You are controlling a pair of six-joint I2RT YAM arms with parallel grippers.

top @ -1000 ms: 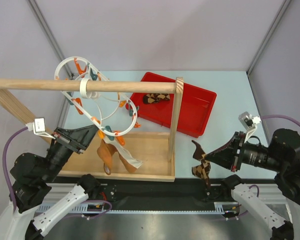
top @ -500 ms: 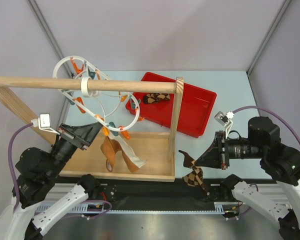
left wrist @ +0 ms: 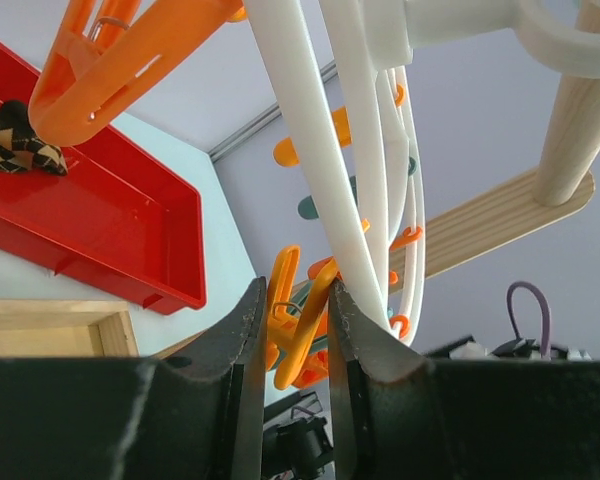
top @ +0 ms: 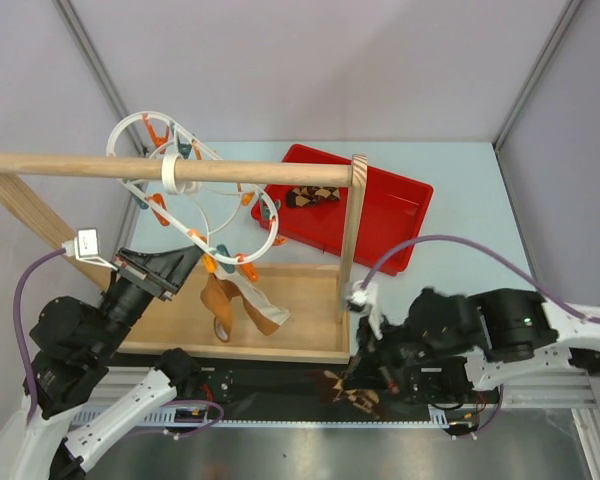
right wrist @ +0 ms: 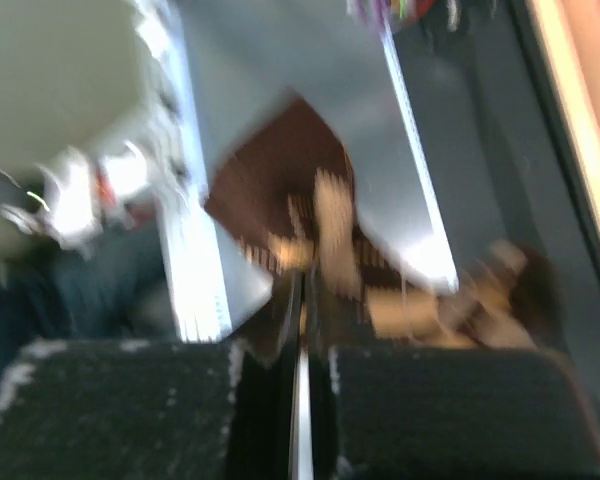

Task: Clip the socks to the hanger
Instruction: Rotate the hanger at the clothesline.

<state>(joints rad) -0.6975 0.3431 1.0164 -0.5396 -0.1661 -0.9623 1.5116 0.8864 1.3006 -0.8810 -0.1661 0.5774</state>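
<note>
The white wavy hanger [top: 195, 200] hangs by its loop on the wooden rod [top: 70, 166]. My left gripper [top: 193, 258] is shut on an orange clip peg [left wrist: 302, 318] at the ring's lower edge, pinching it between both fingers [left wrist: 248, 345]. A brown and cream piece of fabric [top: 225, 308] hangs from a clip beside it. My right gripper [top: 368, 372] is high over the table's near edge, shut on an argyle sock [top: 348, 392]; the right wrist view is blurred but shows the sock [right wrist: 325, 225] in the jaws. A second argyle sock [top: 310, 196] lies in the red tray.
The red tray [top: 405, 185] sits at the back right. The wooden rod frame has an upright post [top: 352, 240] and a flat wooden base [top: 300, 300] between the arms. A black rail [top: 270, 385] runs along the near edge.
My right arm swung down and left with the sock, from beside the post to the near edge. The left gripper and hanger barely moved.
</note>
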